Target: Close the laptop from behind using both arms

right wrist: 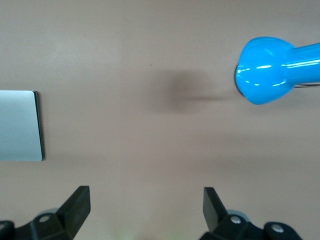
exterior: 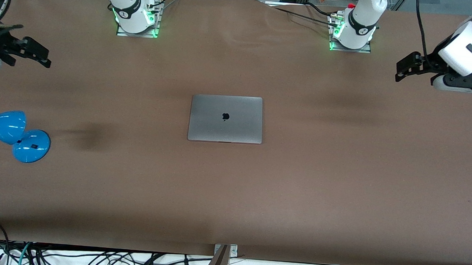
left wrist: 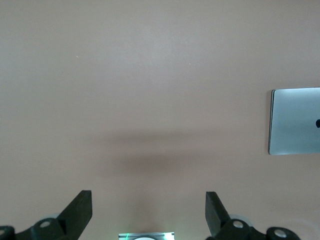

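The space-grey laptop (exterior: pixel 225 118) lies shut and flat in the middle of the brown table, its lid with the dark apple logo facing up. Its edge also shows in the left wrist view (left wrist: pixel 295 121) and in the right wrist view (right wrist: pixel 19 125). My left gripper (exterior: pixel 403 71) hangs open and empty high over the left arm's end of the table, well away from the laptop. My right gripper (exterior: pixel 42 55) hangs open and empty high over the right arm's end of the table. In both wrist views the fingers (left wrist: pixel 80 210) (right wrist: pixel 77 205) stand wide apart over bare table.
A blue desk lamp (exterior: pixel 15 135) stands at the right arm's end of the table, nearer to the front camera than the right gripper; it also shows in the right wrist view (right wrist: pixel 272 70). The arms' green-lit bases (exterior: pixel 137 22) (exterior: pixel 351 37) stand along the table's edge.
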Robot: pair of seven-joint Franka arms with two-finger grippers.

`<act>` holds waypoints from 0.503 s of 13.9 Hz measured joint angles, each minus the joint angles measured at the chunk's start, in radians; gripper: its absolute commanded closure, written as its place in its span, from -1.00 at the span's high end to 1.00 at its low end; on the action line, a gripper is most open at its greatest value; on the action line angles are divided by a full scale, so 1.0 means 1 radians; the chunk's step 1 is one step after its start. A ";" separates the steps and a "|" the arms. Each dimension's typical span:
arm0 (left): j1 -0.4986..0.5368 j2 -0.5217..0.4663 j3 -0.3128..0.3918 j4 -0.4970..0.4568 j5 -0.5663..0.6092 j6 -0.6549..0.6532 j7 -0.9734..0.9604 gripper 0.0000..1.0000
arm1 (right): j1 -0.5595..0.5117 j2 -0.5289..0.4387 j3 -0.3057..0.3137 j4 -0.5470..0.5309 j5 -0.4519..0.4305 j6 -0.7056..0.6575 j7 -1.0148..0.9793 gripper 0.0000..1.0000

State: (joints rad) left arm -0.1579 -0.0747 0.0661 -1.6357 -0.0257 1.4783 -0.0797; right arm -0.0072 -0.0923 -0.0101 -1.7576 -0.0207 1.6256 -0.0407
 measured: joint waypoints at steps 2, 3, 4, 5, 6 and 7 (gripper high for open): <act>-0.033 -0.004 0.056 0.000 0.000 0.005 0.011 1.00 | 0.005 0.006 0.003 -0.002 0.000 0.004 0.002 1.00; -0.038 -0.003 0.062 0.000 0.000 0.011 0.011 1.00 | 0.007 0.006 0.003 -0.002 0.000 0.004 0.002 1.00; -0.040 -0.001 0.061 0.003 0.000 0.016 0.011 1.00 | 0.007 0.006 0.003 -0.001 0.000 0.005 0.003 1.00; -0.041 0.003 0.060 0.009 0.000 0.018 0.011 1.00 | 0.007 0.007 0.003 0.002 0.000 0.006 0.003 1.00; -0.040 0.008 0.059 0.016 0.000 0.020 0.011 1.00 | 0.007 0.011 0.002 0.007 0.000 0.008 0.003 1.00; -0.040 0.013 0.056 0.022 0.000 0.021 0.010 1.00 | 0.007 0.018 0.001 0.015 0.000 0.010 0.003 1.00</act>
State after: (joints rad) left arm -0.1981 -0.0620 0.1225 -1.6141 -0.0257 1.4990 -0.0693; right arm -0.0004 -0.0744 -0.0087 -1.7424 -0.0207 1.6354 -0.0377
